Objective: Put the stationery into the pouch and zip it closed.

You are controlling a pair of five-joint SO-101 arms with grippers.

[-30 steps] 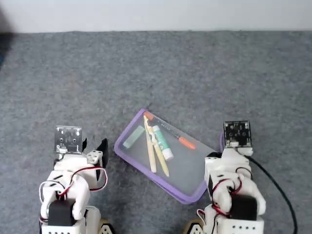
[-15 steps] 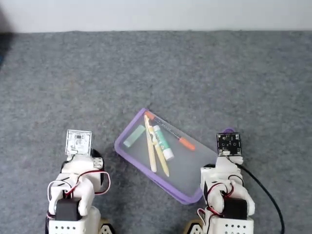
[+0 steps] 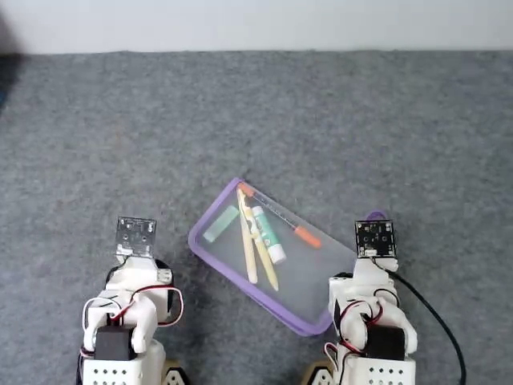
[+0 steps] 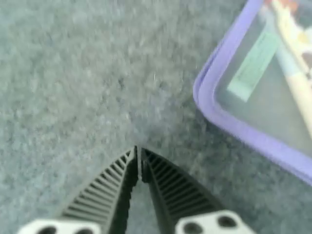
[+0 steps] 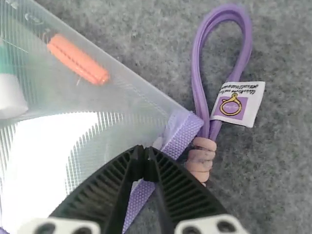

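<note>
The table (image 3: 361,120) is covered edge to edge in a grey, felt-like mat with a short, fuzzy nap. Along its far side runs a plain white wall (image 3: 256,24).

The pouch (image 3: 239,278) lies flat and slantwise on the mat, between the two arms. It is a rounded rectangle of see-through plastic with a fine ribbed sheen, bound by a soft purple woven rim. The stationery shows through its clear face:
- a slim pen with an orange cap (image 5: 78,59)
- a white glue stick (image 3: 268,237) with a green band
- two long cream-yellow sticks (image 3: 256,253) lying side by side
- a flat, pale green oblong (image 4: 253,66) near one corner

At the corner nearest the right arm, a purple loop strap (image 5: 219,44) lies curled on the mat. It carries a small white square tag (image 5: 235,103), and a pink, beaded zip pull (image 5: 201,158) sits at its base.

The left claw (image 4: 139,161) is black with ribbed inner faces. Its tips are pressed together with nothing between them, and it hangs over bare mat just beside the pouch's rim. The right claw (image 5: 145,161) is likewise ribbed. Its tips meet with nothing visibly between them, above the pouch's purple corner and just beside the zip pull.
</note>
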